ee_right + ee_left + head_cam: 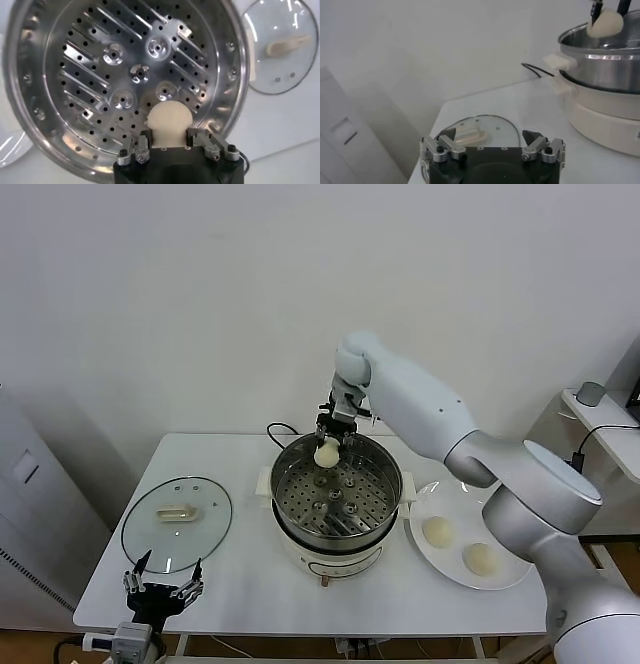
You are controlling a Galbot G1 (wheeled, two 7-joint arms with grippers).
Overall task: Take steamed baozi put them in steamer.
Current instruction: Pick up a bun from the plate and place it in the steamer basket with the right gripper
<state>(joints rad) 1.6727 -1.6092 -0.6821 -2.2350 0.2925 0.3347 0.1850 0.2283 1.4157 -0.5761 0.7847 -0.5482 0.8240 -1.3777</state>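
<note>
Above the shiny perforated steamer (pixel 336 502), the right gripper (pixel 329 442) clenches a smooth, cream-white, domed baozi (pixel 326 452).

Looks like a lab or test room w/ kitchen props: bare white wall (pixel 200 294), plain white table (pixel 240 584), electric steamer (pixel 336 494), glass lid (pixel 177 524), grey cabinet (pixel 30 514) at left.
</note>
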